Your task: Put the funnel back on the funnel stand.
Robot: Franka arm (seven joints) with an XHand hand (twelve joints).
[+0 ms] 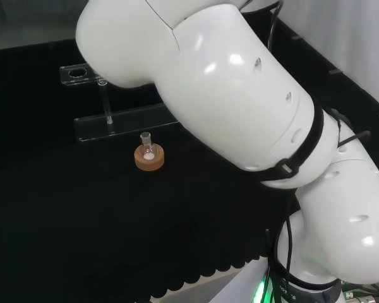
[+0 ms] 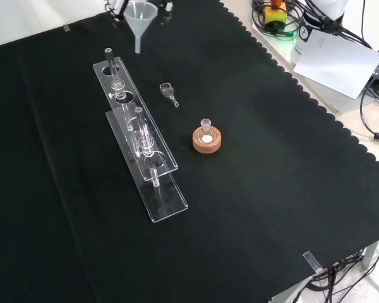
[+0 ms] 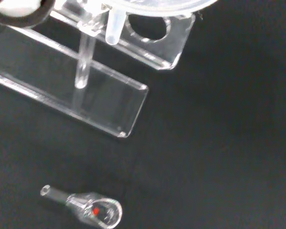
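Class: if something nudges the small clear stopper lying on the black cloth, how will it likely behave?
The stopper lies on its side and looks rounded, so it would probably roll. It appears to be thin clear glass, so likely light and fragile.

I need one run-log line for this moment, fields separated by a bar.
phase: carrying | clear plastic funnel: above far end of clear acrylic funnel stand, not seated | small glass stopper: lying on black cloth | hand: unclear

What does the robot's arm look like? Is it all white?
Mostly white. In the head view the arm is made of big, smooth, shiny white links with rounded shapes. A black strap wraps around it where two links meet, thin black cables run alongside, and a small warning sticker sits near its lower right. A green light glows at the base. In the wrist view a blurred black-and-white part of the hand shows.
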